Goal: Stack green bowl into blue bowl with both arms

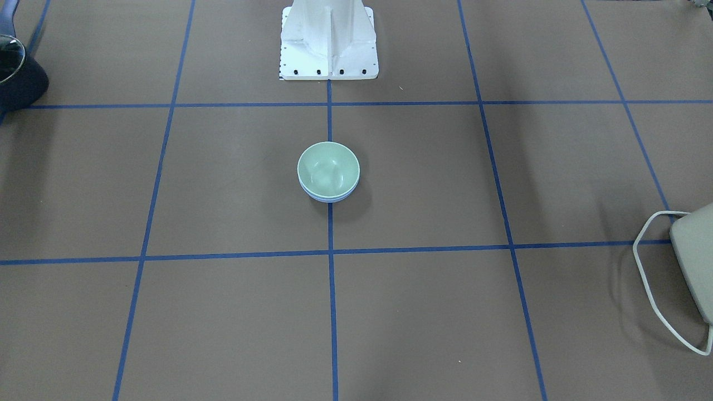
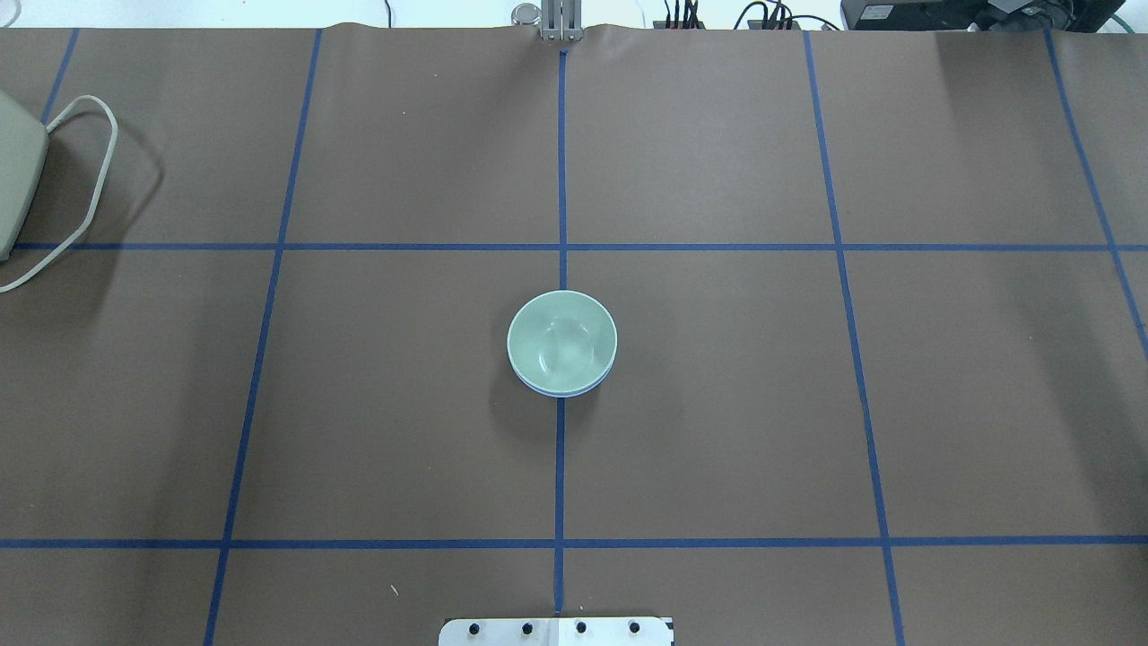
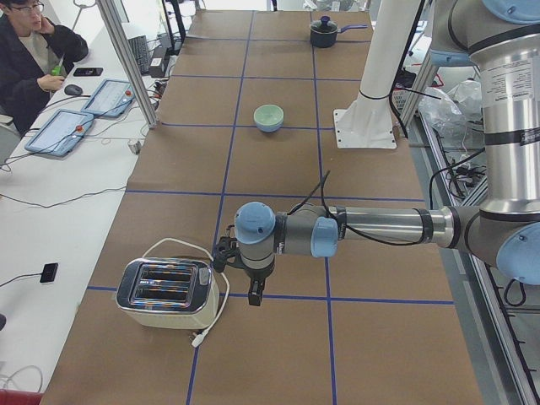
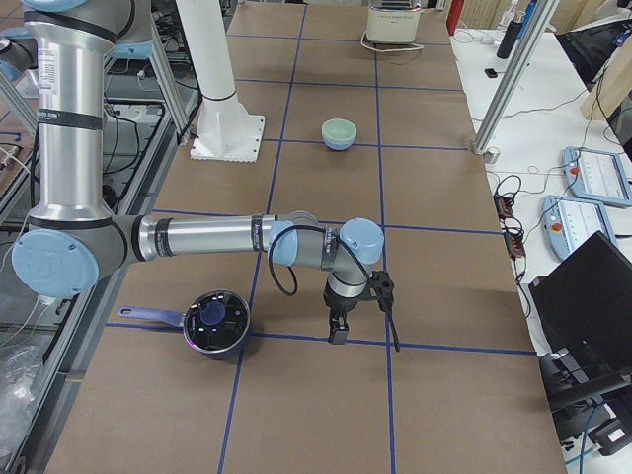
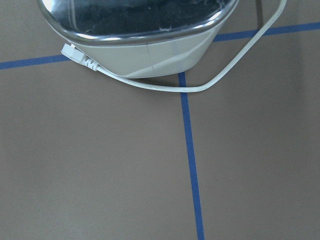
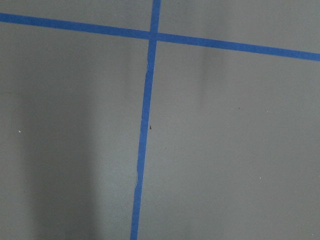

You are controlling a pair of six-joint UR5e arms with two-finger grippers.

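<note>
The green bowl [image 1: 328, 170] sits nested inside the blue bowl [image 1: 330, 198] at the table's middle, on the centre tape line. Only the blue bowl's lower rim shows under it. The stack also shows in the overhead view, the green bowl [image 2: 562, 339] in the blue bowl [image 2: 560, 392]. No gripper is near the bowls. My left gripper [image 3: 255, 295] hangs next to the toaster at the table's left end. My right gripper [image 4: 337, 334] hangs next to the pot at the right end. Both show only in side views, so I cannot tell whether they are open or shut.
A toaster [image 3: 164, 293] with a white cable [image 5: 150, 84] stands at the table's left end. A dark lidded pot [image 4: 215, 322] stands at the right end. The white base pedestal [image 1: 328, 39] is behind the bowls. An operator [image 3: 34, 51] sits beside the table.
</note>
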